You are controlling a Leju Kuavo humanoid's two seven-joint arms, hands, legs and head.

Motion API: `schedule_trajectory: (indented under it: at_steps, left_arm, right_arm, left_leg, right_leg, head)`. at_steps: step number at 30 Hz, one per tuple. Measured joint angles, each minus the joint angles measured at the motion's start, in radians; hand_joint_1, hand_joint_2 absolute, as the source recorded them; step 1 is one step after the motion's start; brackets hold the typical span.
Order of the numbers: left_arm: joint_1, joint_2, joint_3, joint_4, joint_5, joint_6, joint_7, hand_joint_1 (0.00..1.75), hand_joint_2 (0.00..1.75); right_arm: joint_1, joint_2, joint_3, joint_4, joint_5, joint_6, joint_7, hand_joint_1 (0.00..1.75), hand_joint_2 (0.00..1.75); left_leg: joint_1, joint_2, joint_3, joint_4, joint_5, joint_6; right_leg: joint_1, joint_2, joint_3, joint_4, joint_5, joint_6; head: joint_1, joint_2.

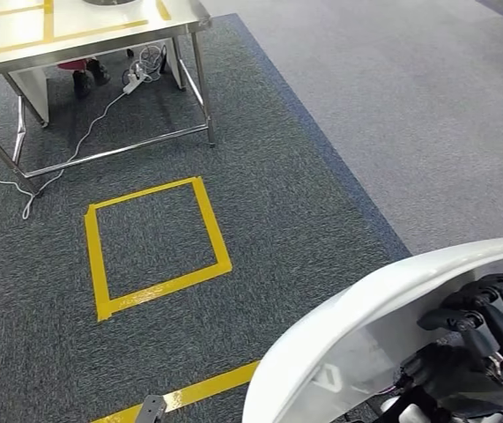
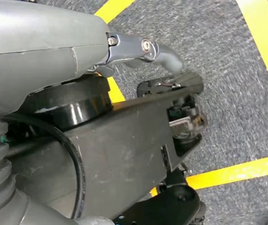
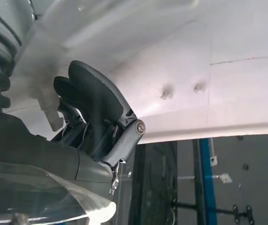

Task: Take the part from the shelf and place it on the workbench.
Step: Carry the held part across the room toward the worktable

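Head view first: my right robot hand (image 1: pixel 488 330) grips the large white curved plastic part (image 1: pixel 368 335), dark fingers wrapped over its rim, so the pickup looks done. The steel-legged bench (image 1: pixel 102 35) with yellow tape on its top stands well ahead, beyond a yellow tape square (image 1: pixel 155 247) on the grey carpet; carrying and placing remain.

Left wrist view: my left robot hand (image 2: pixel 150 51) hangs over the carpet, holding nothing, thumb extended.

Right wrist view: my fingers (image 3: pixel 89 93) press against the part's white underside.
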Motion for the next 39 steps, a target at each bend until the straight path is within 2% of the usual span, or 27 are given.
schedule_trajectory:
  at_steps: [1, 3, 4, 5, 6, 7, 8, 9, 11, 12, 14, 16, 18, 20, 22, 23, 24, 25, 27, 29, 31, 32, 34, 35, 37, 38, 39]
  left_arm:
    - [0.002, 0.000, 0.000, 0.000, 0.000, 0.002, 0.000, 0.00, 1.75]
    - [0.003, -0.002, 0.000, 0.000, 0.000, 0.004, 0.000, 0.00, 1.75]
    - [0.002, -0.004, 0.000, 0.000, -0.001, 0.004, 0.000, 0.00, 1.75]
    - [0.001, -0.005, 0.000, 0.000, -0.002, 0.005, 0.000, 0.00, 1.75]
    - [0.000, -0.007, 0.000, 0.000, -0.003, 0.005, 0.000, 0.00, 1.75]
    - [0.000, -0.008, 0.000, 0.000, -0.004, 0.005, 0.000, 0.00, 1.75]
    - [0.000, -0.008, 0.000, 0.000, -0.004, 0.005, 0.000, 0.00, 1.75]
    - [0.000, -0.009, 0.000, 0.000, -0.004, 0.005, 0.000, 0.00, 1.75]
    - [-0.001, -0.010, 0.000, 0.000, -0.004, 0.006, 0.000, 0.00, 1.75]
    - [-0.002, -0.011, 0.000, 0.000, -0.003, 0.007, 0.000, 0.00, 1.75]
    - [-0.002, -0.011, 0.000, 0.000, -0.003, 0.009, 0.000, 0.00, 1.75]
    - [-0.001, -0.011, 0.000, 0.000, -0.001, 0.009, 0.000, 0.00, 1.75]
    - [-0.001, -0.011, 0.000, 0.000, 0.000, 0.010, 0.000, 0.00, 1.75]
    - [-0.003, -0.010, 0.000, 0.000, 0.001, 0.011, -0.001, 0.00, 1.75]
    - [-0.005, -0.009, 0.000, 0.000, 0.001, 0.012, -0.002, 0.00, 1.75]
    - [-0.004, -0.008, 0.000, 0.000, 0.000, 0.012, -0.003, 0.00, 1.75]
    - [-0.003, -0.007, 0.000, 0.000, 0.001, 0.012, -0.003, 0.00, 1.75]
    - [-0.002, -0.007, 0.000, 0.000, 0.001, 0.012, -0.003, 0.00, 1.75]
    - [-0.001, -0.006, -0.001, 0.000, 0.002, 0.012, -0.003, 0.00, 1.75]
    - [-0.002, -0.005, -0.001, 0.000, 0.001, 0.011, -0.003, 0.00, 1.75]
    - [0.000, -0.006, -0.001, 0.000, 0.001, 0.011, -0.003, 0.00, 1.75]
    - [0.001, -0.006, -0.001, 0.000, 0.001, 0.011, -0.003, 0.00, 1.75]
    - [0.001, -0.007, -0.001, 0.000, 0.002, 0.011, -0.003, 0.00, 1.75]
    - [0.000, -0.007, -0.001, 0.000, 0.002, 0.011, -0.003, 0.00, 1.75]
    - [-0.001, -0.008, -0.001, 0.000, 0.002, 0.011, -0.003, 0.00, 1.75]
    - [-0.001, -0.009, -0.001, 0.000, 0.002, 0.011, -0.003, 0.00, 1.75]
    - [0.000, -0.008, -0.001, 0.000, 0.002, 0.011, -0.003, 0.00, 1.75]
  right_arm:
    - [0.000, 0.000, 0.000, 0.001, -0.001, 0.000, 0.000, 1.75, 1.75]
    - [0.000, 0.000, 0.001, 0.002, -0.003, 0.000, 0.000, 1.75, 1.75]
    - [0.000, 0.000, 0.001, 0.003, -0.004, 0.000, 0.000, 1.75, 1.75]
    - [0.001, 0.000, 0.001, 0.003, -0.006, 0.000, 0.000, 1.75, 1.75]
    - [0.003, 0.000, 0.001, 0.004, -0.008, 0.000, 0.000, 1.75, 1.75]
    - [0.003, 0.000, 0.001, 0.004, -0.010, 0.000, 0.000, 1.75, 1.75]
    - [0.004, 0.000, 0.001, 0.004, -0.012, 0.000, 0.001, 1.75, 1.75]
    - [0.005, 0.000, 0.002, 0.005, -0.014, 0.000, 0.001, 1.75, 1.75]
    - [0.005, 0.000, 0.002, 0.007, -0.018, 0.000, 0.001, 1.75, 1.75]
    - [0.005, 0.000, 0.003, 0.008, -0.020, 0.000, 0.001, 1.75, 1.75]
    - [0.006, 0.000, 0.005, 0.011, -0.024, 0.000, 0.001, 1.75, 1.75]
    - [0.005, 0.000, 0.008, 0.015, -0.026, 0.000, 0.002, 1.75, 1.75]
    - [0.004, 0.000, 0.010, 0.017, -0.027, 0.000, 0.002, 1.75, 1.75]
    - [0.004, 0.000, 0.012, 0.020, -0.030, 0.000, 0.002, 1.75, 1.75]
    - [0.004, 0.000, 0.013, 0.023, -0.033, 0.000, 0.002, 1.75, 1.75]
    - [0.004, 0.000, 0.014, 0.025, -0.033, 0.000, 0.002, 1.75, 1.75]
    - [0.004, 0.000, 0.015, 0.025, -0.034, 0.000, 0.002, 1.75, 1.75]
    - [0.004, 0.000, 0.015, 0.025, -0.035, 0.000, 0.002, 1.75, 1.75]
    - [0.004, 0.000, 0.015, 0.026, -0.036, 0.000, 0.002, 1.75, 1.75]
    - [0.003, 0.000, 0.016, 0.027, -0.039, 0.000, 0.002, 1.75, 1.75]
    - [0.002, 0.000, 0.017, 0.028, -0.041, 0.000, 0.002, 1.75, 1.75]
    - [0.001, 0.000, 0.017, 0.029, -0.042, 0.000, 0.002, 1.75, 1.75]
    - [0.000, -0.001, 0.018, 0.031, -0.044, 0.000, 0.001, 1.75, 1.75]
    - [0.000, -0.001, 0.018, 0.032, -0.045, 0.000, 0.001, 1.75, 1.75]
    - [0.000, -0.001, 0.019, 0.034, -0.047, 0.000, 0.001, 1.75, 1.75]
    - [0.000, -0.002, 0.019, 0.034, -0.048, 0.000, 0.001, 1.75, 1.75]
    - [0.000, -0.002, 0.019, 0.035, -0.049, 0.000, 0.001, 1.75, 1.75]
  left_leg:
    - [0.002, -0.013, 0.002, -0.005, 0.002, 0.005]
    - [0.010, -0.039, 0.011, -0.015, 0.006, 0.017]
    - [0.013, -0.051, 0.012, -0.016, 0.007, 0.020]
    - [0.014, -0.065, 0.012, -0.016, 0.007, 0.023]
    - [0.014, -0.080, 0.012, -0.016, 0.006, 0.025]
    - [0.014, -0.095, 0.013, -0.016, 0.005, 0.025]
    - [0.014, -0.110, 0.015, -0.015, 0.004, 0.025]
    - [0.014, -0.126, 0.018, -0.014, 0.002, 0.023]
    - [0.016, -0.156, 0.020, -0.009, -0.003, 0.016]
    - [0.016, -0.169, 0.017, -0.005, -0.005, 0.011]
    - [0.020, -0.190, 0.008, -0.002, -0.004, -0.002]
    - [0.024, -0.200, 0.003, -0.001, -0.003, -0.014]
    - [0.022, -0.154, -0.016, 0.042, -0.028, -0.025]
    - [0.021, -0.095, -0.073, 0.163, -0.087, -0.034]
    - [0.023, -0.081, -0.131, 0.277, -0.125, -0.039]
    - [0.024, -0.079, -0.137, 0.288, -0.117, -0.039]
    - [0.024, -0.077, -0.124, 0.259, -0.090, -0.038]
    - [0.023, -0.067, -0.095, 0.199, -0.052, -0.034]
    - [0.013, -0.022, -0.031, 0.068, -0.001, -0.022]
    - [0.003, 0.004, -0.008, 0.011, 0.005, -0.009]
    - [0.004, -0.017, -0.009, 0.004, 0.005, 0.001]
    - [0.008, -0.029, -0.005, -0.002, 0.006, 0.006]
    - [0.016, -0.054, 0.004, -0.014, 0.010, 0.016]
    - [0.016, -0.065, 0.005, -0.014, 0.010, 0.019]
    - [0.016, -0.091, 0.005, -0.014, 0.009, 0.023]
    - [0.016, -0.104, 0.006, -0.014, 0.008, 0.023]
    - [0.016, -0.119, 0.008, -0.013, 0.007, 0.023]
  right_leg:
    - [-0.001, 0.007, 0.002, 0.001, -0.005, 0.006]
    - [-0.004, 0.062, -0.017, 0.050, -0.039, 0.015]
    - [-0.006, 0.097, -0.046, 0.108, -0.068, 0.016]
    - [-0.007, 0.117, -0.084, 0.179, -0.098, 0.017]
    - [-0.007, 0.125, -0.122, 0.243, -0.117, 0.018]
    - [-0.007, 0.128, -0.148, 0.280, -0.118, 0.018]
    - [-0.008, 0.130, -0.157, 0.277, -0.098, 0.018]
    - [-0.008, 0.133, -0.146, 0.234, -0.059, 0.017]
    - [-0.013, 0.174, -0.095, 0.099, 0.017, 0.015]
    - [-0.016, 0.198, -0.073, 0.049, 0.036, 0.013]
    - [-0.016, 0.223, -0.056, 0.019, 0.036, 0.007]
    - [-0.015, 0.201, -0.049, 0.014, 0.038, -0.003]
    - [-0.017, 0.172, -0.040, 0.008, 0.037, -0.015]
    - [-0.015, 0.139, -0.033, 0.007, 0.031, -0.025]
    - [-0.013, 0.107, -0.028, 0.007, 0.025, -0.028]
    - [-0.013, 0.092, -0.024, 0.007, 0.022, -0.028]
    - [-0.012, 0.079, -0.019, 0.007, 0.018, -0.027]
    - [-0.012, 0.066, -0.013, 0.007, 0.014, -0.026]
    - [-0.007, 0.045, -0.003, 0.007, 0.003, -0.018]
    - [-0.001, 0.023, 0.002, 0.007, -0.005, -0.007]
    - [-0.001, 0.005, 0.006, 0.003, -0.011, 0.003]
    - [-0.002, 0.016, 0.007, 0.007, -0.018, 0.008]
    - [-0.004, 0.072, -0.020, 0.070, -0.056, 0.017]
    - [-0.004, 0.104, -0.052, 0.134, -0.085, 0.019]
    - [-0.003, 0.127, -0.128, 0.264, -0.126, 0.020]
    - [-0.003, 0.129, -0.150, 0.289, -0.120, 0.020]
    - [-0.003, 0.131, -0.153, 0.273, -0.093, 0.019]
  head:
    - [0.002, 0.000]
    - [0.006, 0.000]
    - [0.009, 0.000]
    - [0.010, 0.000]
    - [0.012, 0.000]
    - [0.012, 0.000]
    - [0.012, 0.000]
    - [0.012, 0.000]
    - [0.012, 0.000]
    - [0.012, 0.000]
    - [0.011, 0.000]
    - [0.010, 0.000]
    - [0.006, 0.000]
    - [0.002, 0.000]
    - [0.002, 0.000]
    - [0.002, 0.000]
    - [0.001, 0.000]
    - [0.001, 0.000]
    - [0.001, 0.000]
    - [0.003, 0.000]
    - [0.003, 0.000]
    - [0.004, 0.000]
    - [0.010, 0.000]
    - [0.013, 0.000]
    - [0.015, 0.000]
    - [0.014, 0.000]
    - [0.014, 0.000]
